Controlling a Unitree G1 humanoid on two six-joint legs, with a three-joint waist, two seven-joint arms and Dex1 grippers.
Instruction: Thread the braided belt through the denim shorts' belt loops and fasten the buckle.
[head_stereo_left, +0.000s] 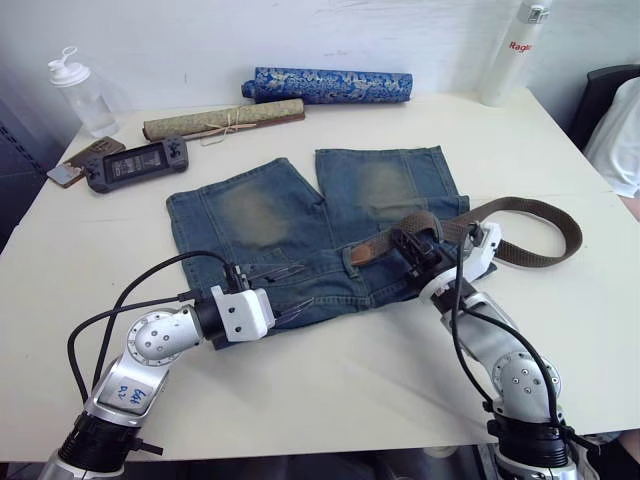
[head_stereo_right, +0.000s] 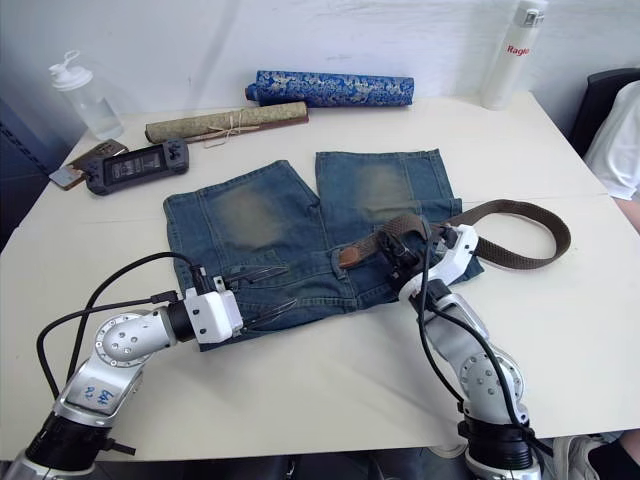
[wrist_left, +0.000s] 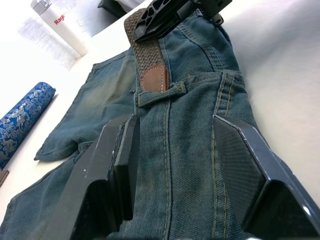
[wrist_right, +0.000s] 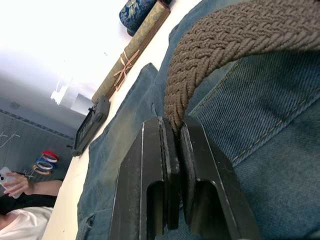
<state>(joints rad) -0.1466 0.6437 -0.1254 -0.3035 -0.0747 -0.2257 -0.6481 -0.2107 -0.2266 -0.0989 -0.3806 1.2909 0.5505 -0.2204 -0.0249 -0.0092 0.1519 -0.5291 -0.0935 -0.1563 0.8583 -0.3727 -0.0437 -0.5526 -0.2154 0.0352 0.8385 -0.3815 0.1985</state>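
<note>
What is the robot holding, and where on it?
The right gripper pinches the braided belt on its woven strap, behind the leather tip. The left gripper holds nothing.

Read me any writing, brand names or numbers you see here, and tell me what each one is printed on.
"Ragl", red letters cut off where the bottle curves away: on the tall white plastic bottle at the table's far right.
Blue marks on the left arm's grey shell: too blurred to read.
Screen of the dark handheld game console: too small to read.
Nothing legible on the faded blue denim shorts.

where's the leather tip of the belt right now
In the left eye view, the leather tip lies mid-waistband on the denim shorts, at the edge of a belt loop, just left of the right tool.
</note>
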